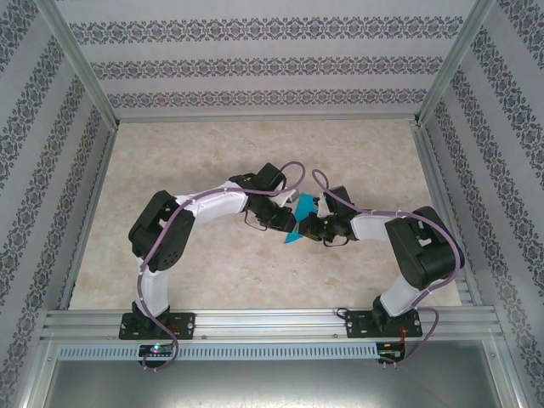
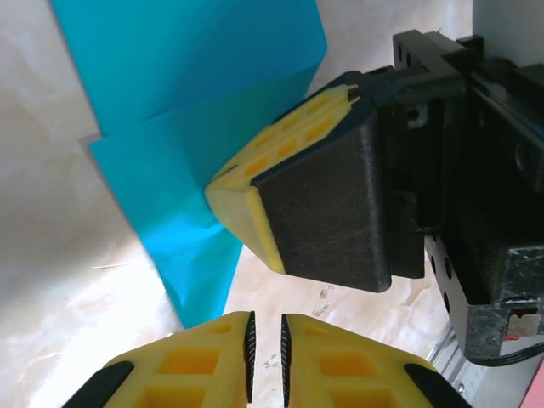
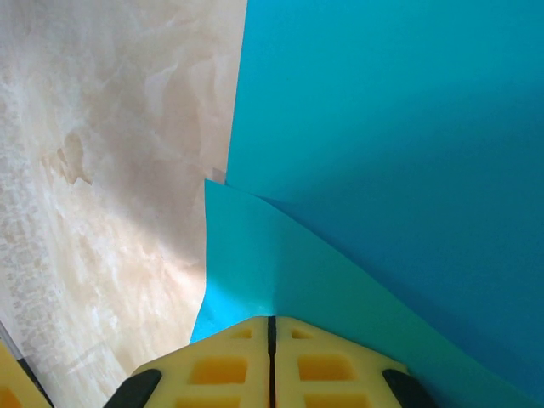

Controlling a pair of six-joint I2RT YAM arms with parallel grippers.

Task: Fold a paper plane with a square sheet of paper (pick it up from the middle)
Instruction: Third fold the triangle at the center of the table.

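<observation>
- Top view: square sheet of paper [image 1: 303,205], teal, already folded, sits mid-table [image 1: 212,153], just to 3 o'clock of centre, between my two tools.
- It looks partly lifted there, with one flap toward 12 o'clock and a pointed corner toward 7 o'clock.
- My left tool [image 1: 287,225] is at the paper's 9 o'clock side and my right tool [image 1: 313,223] at its 3 o'clock side. The two are very close together.
- Left wrist view: my left tool [image 2: 265,348] is narrow, with a thin slit between the yellow pads and nothing in it. Bare table [image 2: 51,280] shows past the tips.
- Same view: the paper [image 2: 195,76] runs from 11 o'clock down to a point near 7 o'clock, in two overlapping layers with a crease line across.
- Same view: my right tool [image 2: 229,191] comes in from 3 o'clock, yellow pads pressed together, tip on the paper's edge.
- Right wrist view: my right tool [image 3: 272,327] is closed tight with no gap, pinching the lighter lower layer of the paper [image 3: 391,127] at its near edge.
- Same view: the darker upper layer covers 12 to 4 o'clock, and the table [image 3: 102,170] shows on the 9 o'clock side.
- I can't tell how much of the paper touches the table.
</observation>
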